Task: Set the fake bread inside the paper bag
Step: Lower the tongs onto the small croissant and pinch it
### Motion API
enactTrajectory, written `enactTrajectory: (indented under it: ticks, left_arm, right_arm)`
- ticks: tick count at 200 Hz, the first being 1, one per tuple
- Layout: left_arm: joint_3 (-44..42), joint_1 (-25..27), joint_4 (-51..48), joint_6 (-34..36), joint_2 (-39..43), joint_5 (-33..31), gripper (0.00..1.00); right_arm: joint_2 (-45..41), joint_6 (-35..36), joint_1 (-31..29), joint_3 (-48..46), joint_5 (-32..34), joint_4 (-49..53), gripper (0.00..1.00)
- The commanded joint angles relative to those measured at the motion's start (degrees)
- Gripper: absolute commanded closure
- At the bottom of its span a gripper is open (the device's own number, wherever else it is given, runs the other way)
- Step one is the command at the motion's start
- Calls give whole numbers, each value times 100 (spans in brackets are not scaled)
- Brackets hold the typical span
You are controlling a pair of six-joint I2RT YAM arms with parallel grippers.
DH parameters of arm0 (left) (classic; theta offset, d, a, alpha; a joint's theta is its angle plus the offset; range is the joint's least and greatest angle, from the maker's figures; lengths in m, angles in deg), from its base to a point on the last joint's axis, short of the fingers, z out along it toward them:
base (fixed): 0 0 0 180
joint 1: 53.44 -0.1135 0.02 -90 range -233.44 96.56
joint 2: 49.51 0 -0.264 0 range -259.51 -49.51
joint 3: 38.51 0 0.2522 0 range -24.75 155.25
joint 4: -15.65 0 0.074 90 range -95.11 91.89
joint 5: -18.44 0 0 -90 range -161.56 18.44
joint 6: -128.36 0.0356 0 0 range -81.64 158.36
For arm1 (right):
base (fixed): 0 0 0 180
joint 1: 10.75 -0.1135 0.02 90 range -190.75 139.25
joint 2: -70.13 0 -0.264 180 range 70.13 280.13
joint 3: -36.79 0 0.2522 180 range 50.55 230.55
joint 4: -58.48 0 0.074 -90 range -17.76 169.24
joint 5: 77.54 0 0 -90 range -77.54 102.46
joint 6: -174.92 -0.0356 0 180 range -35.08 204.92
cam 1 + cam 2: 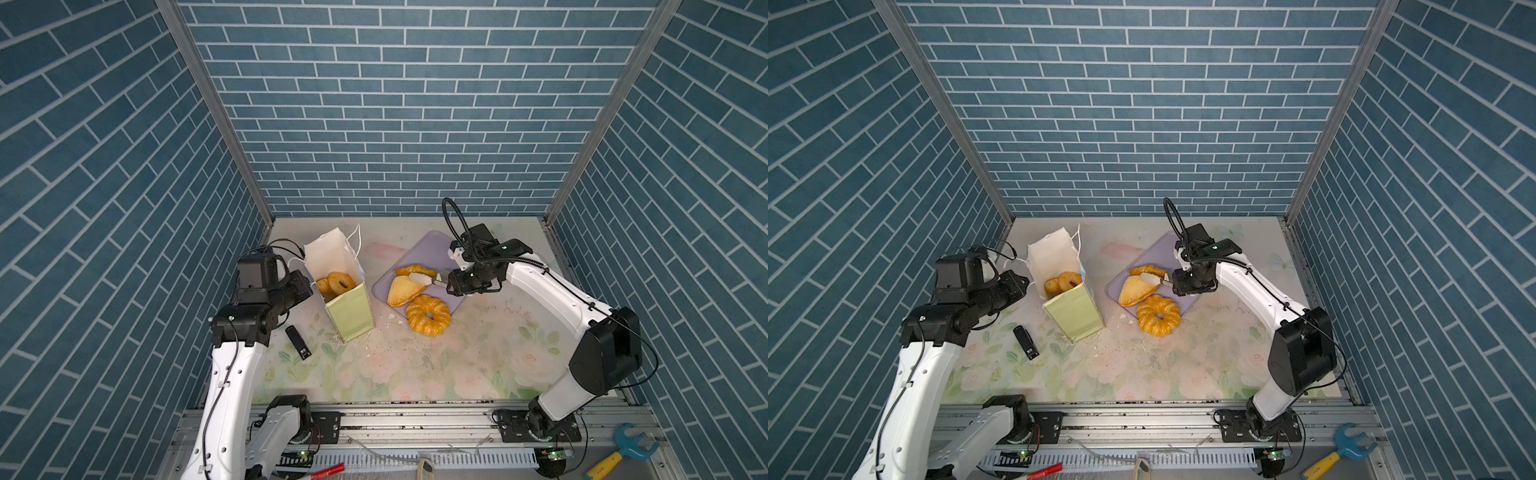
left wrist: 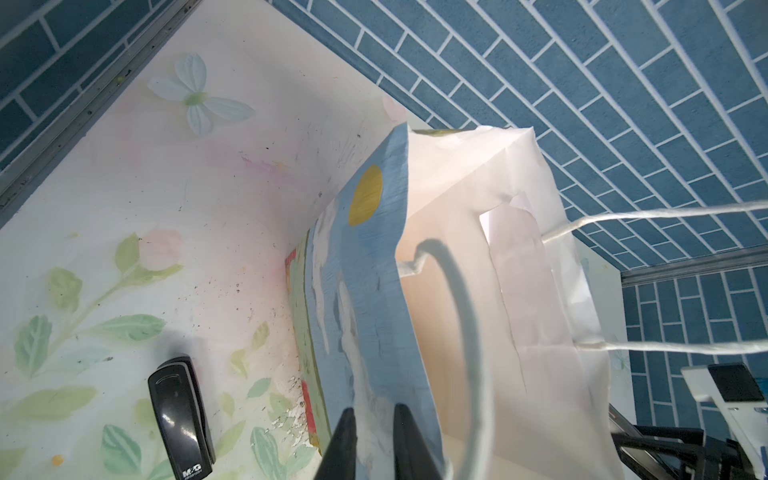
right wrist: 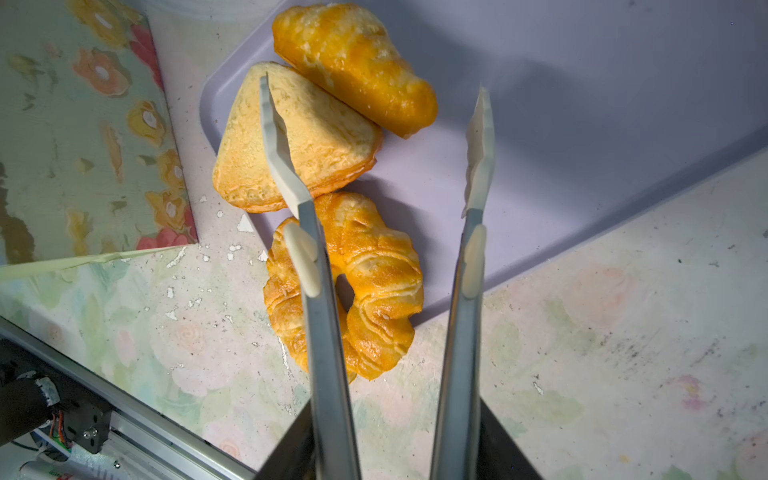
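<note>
Tongs (image 3: 322, 311) are held by the right gripper (image 1: 452, 286) with the blades spread apart and nothing pinched yet. One blade hangs over the triangular toast slice (image 3: 332, 145), the other over bare lavender tray (image 3: 582, 104). Of the fake bread, three pieces can be counted outside the bag: that toast, a long roll (image 3: 353, 62) resting against it, and the ring croissant (image 3: 382, 266) straddling the tray's edge. A ring bun (image 1: 341, 282) and at least one more piece can be seen down in the paper bag (image 1: 351, 318). Trouble is likely if the blades get closed as lined up now, tbh: the roll's end could be caught along with the toast, or the glossy slice could be squirted out sideways. On the bag side, one blue wall is faced but not clamped by the left gripper (image 2: 376, 440), so the mouth is not held from either side. A wide slice could be snagged on the rim or a cord handle (image 2: 465, 332), and the bag tipped toward the black stapler (image 1: 298, 343).
</note>
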Motion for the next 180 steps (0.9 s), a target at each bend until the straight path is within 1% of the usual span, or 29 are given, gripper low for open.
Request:
enactTrajectory:
  ticks: [1,44,94,117,141,180]
  left_arm:
    - [46,7,-101,55,-40,-118,81]
    - [54,7,-138,27,-59,-191,81]
    - [36,7,-127,-42,-96,-228,81]
    - [40,7,-136,-53,-112,-238,81]
    - [29,7,-128,-68,-112,-264,81]
    - [9,7,-55,-97,-148,-242,81]
  right_arm:
    - [104,428,12,368,-227,-119,48]
    - [476,828,-3,755,9,43,48]
    - [1006,1202,-1,1194,-35,137,50]
    - [1235,1282,-16,1389,-98,315,53]
    - [1215,1300,-9,1367,-155,325,57]
    - [1208,1304,-13,1387,-146,435,69]
